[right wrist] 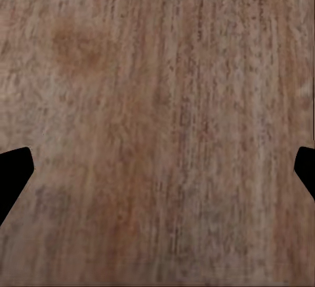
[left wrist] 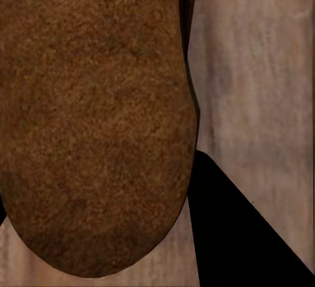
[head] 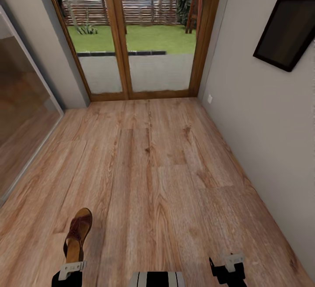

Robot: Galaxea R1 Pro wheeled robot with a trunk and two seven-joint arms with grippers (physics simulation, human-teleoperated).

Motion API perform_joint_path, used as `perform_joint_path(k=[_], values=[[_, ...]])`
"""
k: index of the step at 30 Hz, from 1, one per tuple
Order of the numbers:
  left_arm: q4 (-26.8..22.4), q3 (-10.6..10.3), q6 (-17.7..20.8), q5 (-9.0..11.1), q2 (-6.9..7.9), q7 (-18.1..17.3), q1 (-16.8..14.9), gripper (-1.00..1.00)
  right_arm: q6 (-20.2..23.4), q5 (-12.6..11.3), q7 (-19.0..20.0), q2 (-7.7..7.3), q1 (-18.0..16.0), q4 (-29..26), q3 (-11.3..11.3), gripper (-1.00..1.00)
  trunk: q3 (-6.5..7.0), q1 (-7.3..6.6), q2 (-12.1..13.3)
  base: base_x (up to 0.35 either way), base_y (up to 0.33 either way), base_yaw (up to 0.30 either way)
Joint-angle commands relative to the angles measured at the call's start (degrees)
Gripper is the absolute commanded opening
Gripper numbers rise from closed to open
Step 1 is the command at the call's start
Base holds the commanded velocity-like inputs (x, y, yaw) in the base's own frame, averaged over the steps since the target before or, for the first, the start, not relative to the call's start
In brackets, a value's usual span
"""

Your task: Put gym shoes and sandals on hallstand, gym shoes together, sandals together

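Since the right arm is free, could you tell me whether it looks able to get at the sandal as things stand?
Probably not easily: the sandal sits at the left gripper, seemingly held there, while the right gripper hangs open over bare floor, far across.

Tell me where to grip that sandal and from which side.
It looks already held: the sandal sticks out forward from the left gripper, heel end nearest it. Gripping that heel end from behind, across the narrow sole, seems best; the toe end is wider.

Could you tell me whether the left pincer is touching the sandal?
Yes. In the head view the sandal sticks out from the left pincer, and the left wrist view shows a finger against it.
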Motion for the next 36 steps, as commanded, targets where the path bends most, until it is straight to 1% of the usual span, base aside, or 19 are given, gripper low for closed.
perform_joint_path(k=[1,2,3,6,8,16,22,27,36], values=[[0.1,0.3,-0.1,0.3,-0.02,-0.5,0.0,-1.0,-0.7,0.6,-0.2,-0.03,0.0,0.3,-0.4,1.0,0.29,-0.03,0.0,0.0,0.0,-0.002],[0.2,0.3,-0.2,0.3,-0.03,-0.6,0.0,-1.0,-1.4,0.6,-0.6,-0.13,0.0,0.6,-0.4,1.0,0.6,-0.06,0.0,0.0,0.0,-0.001],[0.2,0.3,-0.4,0.2,-0.07,-0.6,0.1,-1.0,-2.1,0.6,-1.8,-0.21,0.0,0.9,-0.4,1.0,0.91,-0.08,0.0,0.0,0.0,0.0],[0.3,0.3,-0.4,0.2,-0.08,-0.6,0.2,-1.0,-2.7,0.6,-5.3,-0.22,0.0,1.3,-0.3,1.0,1.84,-0.16,0.1,0.0,0.0,0.0],[0.3,0.3,-0.5,0.2,-0.1,-0.6,0.2,-1.0,-2.9,0.6,-6.6,-0.19,0.1,1.4,-0.3,1.0,2.46,-0.21,0.1,0.0,0.0,0.0],[0.4,0.3,-0.5,0.2,-0.1,-0.5,0.2,-1.0,-2.9,0.5,-7.1,0.29,0.1,4.7,-0.2,1.0,4.95,-0.42,0.2,0.0,0.0,0.0],[2.3,0.2,-0.6,0.3,-0.1,-0.5,0.2,-1.0,-2.9,0.5,-7.1,0.32,0.1,4.9,-0.2,1.0,6.82,-0.57,0.3,0.0,0.0,0.0],[2.7,0.3,-0.6,0.4,-0.1,-0.5,0.2,-1.0,-2.9,0.5,-7.1,0.32,0.1,4.9,-0.2,1.0,8.38,-0.7,0.4,0.0,0.0,0.0],[2.8,0.3,-0.7,0.6,-0.03,-0.5,0.2,-1.0,-2.9,0.5,-7.1,0.33,0.1,5.0,-0.2,1.0,10.8,-2.68,4.0,0.0,0.0,0.0]])
